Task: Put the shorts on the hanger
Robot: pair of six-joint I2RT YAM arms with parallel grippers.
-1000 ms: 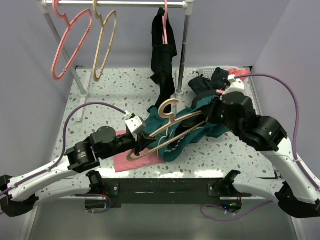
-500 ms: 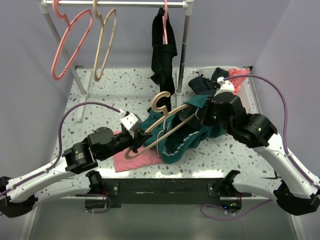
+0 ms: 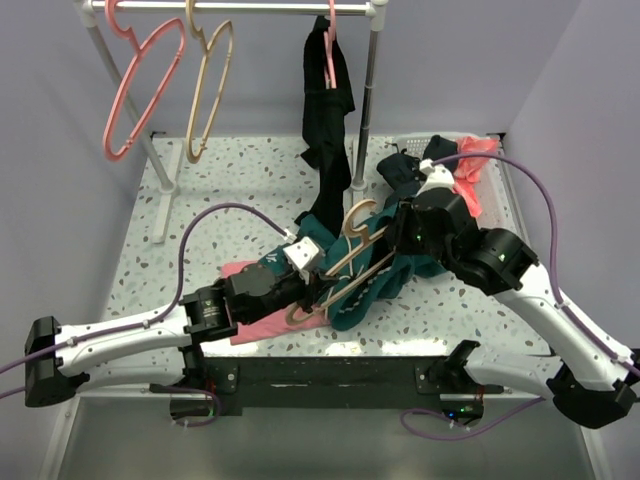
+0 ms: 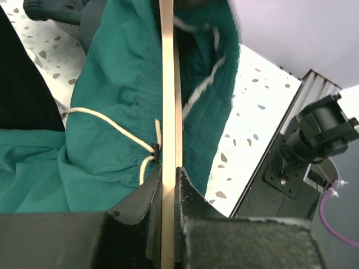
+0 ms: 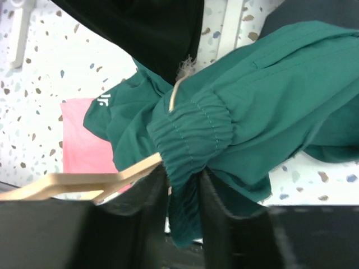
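Observation:
The teal shorts hang bunched at the table's middle, lifted between both arms. The tan hanger lies slanted across them, hook up near the black garment. My left gripper is shut on the hanger's lower bar; the white drawstring lies against it. My right gripper is opening around the shorts' gathered waistband, with the hanger's end beside its finger. The shorts fill much of the left wrist view.
A rack at the back holds a pink hanger, a second tan hanger and a long black garment. A flat pink cloth lies under the left arm. Dark and red clothes are piled at back right.
The left arm has swung right, carrying the hanger's lower end toward the middle. The hook has shifted right and the hanger stands steeper. The right gripper moved slightly left with the waistband.

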